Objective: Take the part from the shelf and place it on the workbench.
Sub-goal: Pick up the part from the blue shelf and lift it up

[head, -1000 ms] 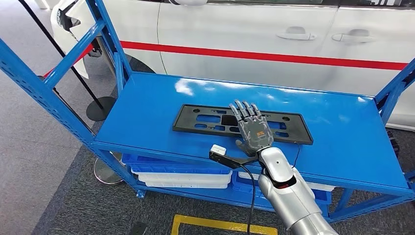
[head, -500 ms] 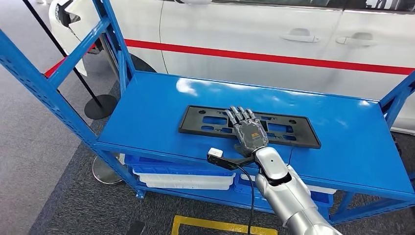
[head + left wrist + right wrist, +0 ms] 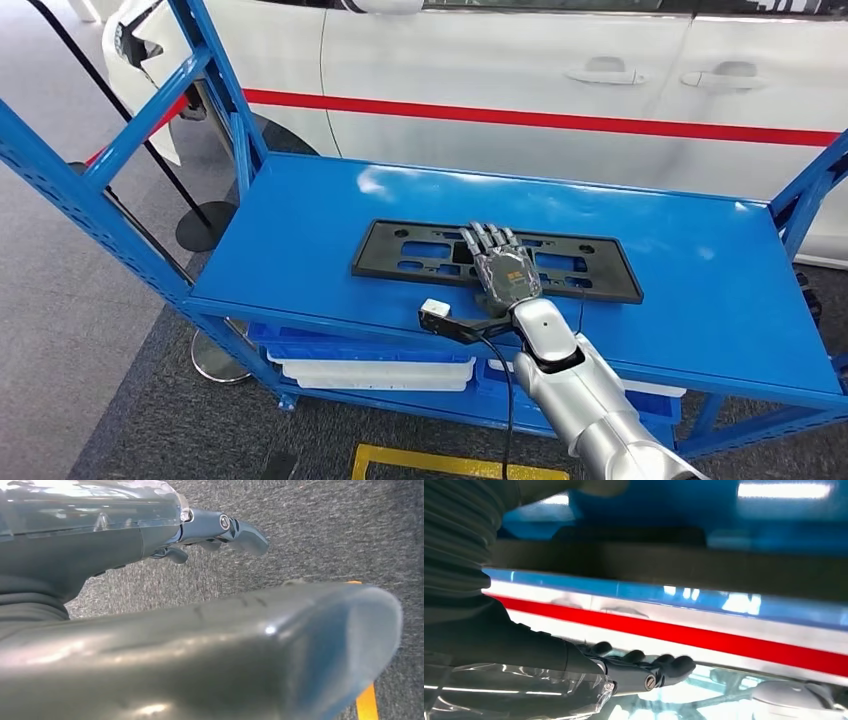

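Observation:
The part (image 3: 385,251) is a long flat black plate with cut-outs, lying on the top board of the blue shelf (image 3: 300,230). My right hand (image 3: 503,270) lies palm down over the plate's near edge, slightly right of its middle, with the fingers straight and spread; it grips nothing. In the right wrist view the fingers (image 3: 649,667) reach out flat alongside the dark part (image 3: 624,565). My left hand (image 3: 220,530) hangs over grey carpet and holds nothing.
A white car (image 3: 500,60) with a red stripe stands close behind the shelf. Blue uprights (image 3: 110,160) frame the shelf's left end. White bins (image 3: 370,372) sit on the lower board. A yellow floor line (image 3: 450,462) runs in front, and a stanchion base (image 3: 200,225) is at the left.
My right hand has sunk lower and flatter over the part's near edge. The head view swayed a little; the part has not moved on the shelf.

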Available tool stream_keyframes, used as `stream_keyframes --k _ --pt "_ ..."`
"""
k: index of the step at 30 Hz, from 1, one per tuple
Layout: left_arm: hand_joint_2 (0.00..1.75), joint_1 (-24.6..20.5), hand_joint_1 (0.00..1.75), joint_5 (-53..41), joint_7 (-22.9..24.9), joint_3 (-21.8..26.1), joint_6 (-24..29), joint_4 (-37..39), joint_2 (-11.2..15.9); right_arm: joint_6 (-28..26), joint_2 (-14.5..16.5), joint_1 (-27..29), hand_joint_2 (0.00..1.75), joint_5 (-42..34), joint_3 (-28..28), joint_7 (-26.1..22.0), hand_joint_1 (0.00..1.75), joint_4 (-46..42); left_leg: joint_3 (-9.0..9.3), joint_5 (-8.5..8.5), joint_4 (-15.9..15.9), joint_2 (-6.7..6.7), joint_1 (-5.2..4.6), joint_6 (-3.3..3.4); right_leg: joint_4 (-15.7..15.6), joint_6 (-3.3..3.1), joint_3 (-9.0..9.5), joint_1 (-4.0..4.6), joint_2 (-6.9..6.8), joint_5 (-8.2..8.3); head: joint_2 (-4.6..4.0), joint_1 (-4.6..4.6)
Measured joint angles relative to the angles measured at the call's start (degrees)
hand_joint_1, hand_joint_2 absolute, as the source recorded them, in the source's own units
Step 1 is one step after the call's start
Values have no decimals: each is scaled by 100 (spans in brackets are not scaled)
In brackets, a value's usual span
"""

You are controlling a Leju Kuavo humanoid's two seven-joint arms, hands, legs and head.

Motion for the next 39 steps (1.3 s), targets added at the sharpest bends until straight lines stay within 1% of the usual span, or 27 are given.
stream_keyframes --k 2,3,4,5,7,9,12,14,15,17,18,19,20,22,23,24,25,27,29,30,32,33,34,35,36,38,39 --pt "0 4 0 24 21 15 59 0 -1 -13 28 -51 175 -17 14 37 175 138 -365 -326 757 1 6 -36 0 -28 2 12 -5 -6 0 0" --pt "0 10 0 31 37 26 86 0 -2 -19 32 -59 175 -28 18 52 175 199 -498 -387 1013 1 8 -47 3 -31 3 19 -7 -8 1 0" --pt "0 15 0 34 53 38 108 0 -2 -22 33 -64 175 -41 19 64 175 246 -536 -340 1066 1 8 -50 7 -31 5 24 -6 -11 1 0" --pt "0 16 0 35 67 50 121 0 -2 -23 33 -72 175 -52 19 76 175 283 -464 -192 892 1 8 -43 14 -26 8 27 -2 -15 1 0" --pt "0 12 0 36 72 66 129 0 -1 -23 34 -110 175 -72 19 99 175 329 -107 190 132 1 2 1 33 -3 19 36 8 -34 1 0" --pt "0 5 0 38 65 79 129 0 0 -18 34 -163 175 -96 19 125 175 369 153 360 -416 -3 -21 64 56 42 14 54 16 -51 1 1" --pt "0 13 0 40 52 91 126 0 -3 -17 33 -200 175 -123 19 151 175 408 194 371 -525 -5 -33 156 64 133 1 52 17 -55 1 0" --pt "0 13 0 41 48 96 124 0 -8 -18 33 -226 175 -132 19 154 175 424 212 401 -567 4 -8 227 254 190 -83 45 15 -195 1 1" --pt "0 9 0 40 43 98 118 0 -11 -17 33 -236 175 -134 19 154 175 433 220 413 -583 10 5 252 508 213 -202 39 14 -343 0 1" --pt "0 5 0 39 29 100 103 0 -13 -15 32 -227 175 -135 19 151 175 456 217 413 -583 14 1 271 1212 249 -547 25 13 -661 0 1" --pt "0 8 0 39 23 101 97 0 -13 -13 29 -211 175 -136 18 151 175 467 217 410 -580 13 1 274 1479 263 -685 13 12 -731 0 1" --pt "0 12 0 39 15 102 92 0 -13 -9 25 -199 175 -138 18 152 175 475 217 405 -573 11 1 274 1563 272 -741 0 11 -694 1 1" --pt "0 15 0 39 8 103 87 0 -13 -5 22 -194 175 -143 16 154 175 480 219 398 -562 8 2 269 1440 274 -693 -13 8 -560 1 1" --pt "0 16 0 38 -7 104 73 0 -15 -5 17 -192 175 -174 9 151 175 465 221 371 -527 -3 5 239 744 257 -366 -28 -4 -194 1 1" --pt "0 14 0 37 -10 104 67 0 -16 -21 14 -184 175 -211 -2 135 175 444 217 355 -505 -8 -4 215 425 239 -216 -20 -7 -80 1 1" --pt "0 14 0 37 -14 105 60 0 -18 -53 11 -163 175 -268 -26 101 175 409 211 346 -492 -13 -13 184 218 216 -121 -10 -6 -26 1 1" --pt "0 15 0 37 -15 105 52 0 -19 -104 3 -129 175 -355 -64 38 175 361 206 342 -491 -15 -20 151 135 188 -90 7 -1 -30 0 1" --pt "0 20 0 38 -16 106 38 0 -19 -227 -19 -30 175 -631 -176 -162 175 197 210 344 -508 -16 -12 78 111 116 -91 25 12 -9 0 0" --pt "0 27 0 38 -16 107 34 0 -17 -327 -51 83 175 -1075 -325 -446 175 -145 165 230 -373 -6 11 19 61 34 -67 15 15 21 1 -1" --pt "0 28 0 38 -16 107 35 0 -16 -361 -68 141 175 -1375 -416 -610 175 -406 74 85 -145 -1 19 0 40 -1 -54 5 15 31 1 -1" --pt "0 35 0 37 -16 107 40 0 -16 -393 -111 286 175 -2061 -629 -915 175 -1069 -242 -298 600 4 25 -30 34 -41 -43 16 16 29 1 -1" --pt "0 43 0 33 -26 107 42 0 -16 -396 -136 377 175 -2426 -739 -1050 175 -1436 -388 -425 935 4 26 -39 36 -47 -41 25 16 26 0 -1" --pt "0 53 0 28 -52 107 37 0 -16 -396 -162 478 175 -2769 -843 -1159 175 -1808 -463 -459 1111 4 26 -42 40 -50 -41 33 18 24 0 -1" --pt "0 65 0 23 -106 107 22 0 -16 -394 -185 590 175 -3099 -947 -1241 175 -2200 -432 -383 1062 5 26 -37 46 -48 -41 37 19 22 -1 0" --pt "0 77 0 14 -193 107 -11 0 -15 -389 -206 711 175 -3406 -1052 -1298 175 -2620 -287 -219 779 5 25 -21 56 -42 -41 39 19 19 -1 0" --pt "0 96 0 -17 -398 107 -104 0 -13 -358 -242 928 175 -3885 -1262 -1341 175 -3496 128 101 -29 5 11 36 84 -7 -50 50 17 6 1 0" --pt "0 105 0 -44 -498 107 -158 0 -14 -335 -261 1010 175 -4051 -1363 -1348 175 -3908 271 184 -316 4 -3 70 95 24 -59 55 15 4 1 1"
